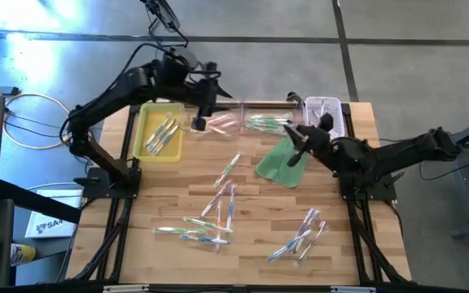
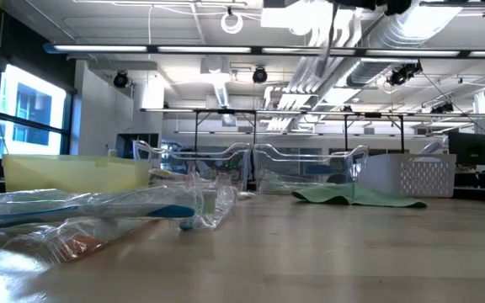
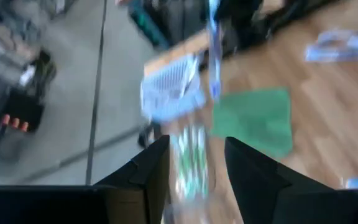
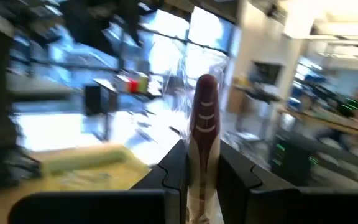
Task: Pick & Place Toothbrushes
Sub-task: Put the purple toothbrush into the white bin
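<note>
A: So what's the right gripper [image 4: 201,171] doing?
B: Pinching a wrapped toothbrush [image 4: 204,124] upright over the green cloth [image 1: 283,163].
A: Left gripper [image 3: 196,163]?
B: Fingers apart, empty, above the clear bins [image 1: 243,120].

The counter [image 1: 251,244] was smooth pale wood; the toothbrushes [image 1: 218,203] wore glossy clear plastic wrappers; the green cloth [image 1: 282,163] looked matt.

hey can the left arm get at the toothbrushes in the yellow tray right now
Probably yes. The left gripper hangs open above the table's far edge, right beside the yellow tray, whose top is open with toothbrushes lying exposed inside. Nothing sits between them; the right gripper, shut on a toothbrush, is over the green cloth.
</note>
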Tool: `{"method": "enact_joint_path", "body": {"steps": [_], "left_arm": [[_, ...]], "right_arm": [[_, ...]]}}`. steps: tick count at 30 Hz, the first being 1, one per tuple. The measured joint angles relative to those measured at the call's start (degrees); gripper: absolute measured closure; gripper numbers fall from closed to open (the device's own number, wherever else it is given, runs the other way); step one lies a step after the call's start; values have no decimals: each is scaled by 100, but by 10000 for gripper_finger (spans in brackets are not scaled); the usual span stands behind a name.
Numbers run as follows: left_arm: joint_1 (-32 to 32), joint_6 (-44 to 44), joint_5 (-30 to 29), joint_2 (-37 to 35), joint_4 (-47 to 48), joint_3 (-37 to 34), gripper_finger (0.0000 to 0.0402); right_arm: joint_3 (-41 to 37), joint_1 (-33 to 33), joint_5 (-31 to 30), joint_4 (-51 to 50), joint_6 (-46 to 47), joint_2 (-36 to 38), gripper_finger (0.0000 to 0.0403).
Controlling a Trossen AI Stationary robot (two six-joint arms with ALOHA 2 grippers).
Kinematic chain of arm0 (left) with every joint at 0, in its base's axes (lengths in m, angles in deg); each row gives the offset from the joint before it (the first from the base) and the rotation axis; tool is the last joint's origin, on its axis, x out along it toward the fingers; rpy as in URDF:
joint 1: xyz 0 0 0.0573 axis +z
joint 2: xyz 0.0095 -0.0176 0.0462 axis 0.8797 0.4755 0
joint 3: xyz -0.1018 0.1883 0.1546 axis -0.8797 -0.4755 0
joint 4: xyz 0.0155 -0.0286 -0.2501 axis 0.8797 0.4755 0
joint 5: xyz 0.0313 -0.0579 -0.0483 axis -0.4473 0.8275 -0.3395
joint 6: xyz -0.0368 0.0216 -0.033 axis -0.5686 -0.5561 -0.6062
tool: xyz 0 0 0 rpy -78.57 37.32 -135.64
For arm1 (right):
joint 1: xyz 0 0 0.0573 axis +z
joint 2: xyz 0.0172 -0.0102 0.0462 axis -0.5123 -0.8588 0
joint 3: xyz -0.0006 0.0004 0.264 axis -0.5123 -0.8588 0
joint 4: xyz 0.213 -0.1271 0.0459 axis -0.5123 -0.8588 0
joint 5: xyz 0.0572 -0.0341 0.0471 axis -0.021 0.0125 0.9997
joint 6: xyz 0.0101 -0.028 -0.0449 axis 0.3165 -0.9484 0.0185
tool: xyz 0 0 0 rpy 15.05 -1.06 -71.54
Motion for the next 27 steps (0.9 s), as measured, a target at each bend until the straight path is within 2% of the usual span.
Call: {"method": "enact_joint_path", "body": {"steps": [7, 12, 16, 21, 27], "left_arm": [[-23, -4, -661, 31, 840, -28, 264], [-21, -68, -702, 70, 786, -249, 264], [-21, -70, -700, 59, 767, -416, 264], [-21, -72, -702, 59, 693, -591, 264], [-21, -83, -702, 59, 624, -656, 264]], "right_arm": [[-2, -686, -1382, -844, 113, 10, 358], [-2, -1249, -1818, -1649, 724, -2, 358], [-2, -1750, -1701, -2608, 1715, -4, 358], [-2, -2457, -955, -3894, 3117, -8, 358], [-2, -3091, -688, -4383, 3267, -9, 358]]}}
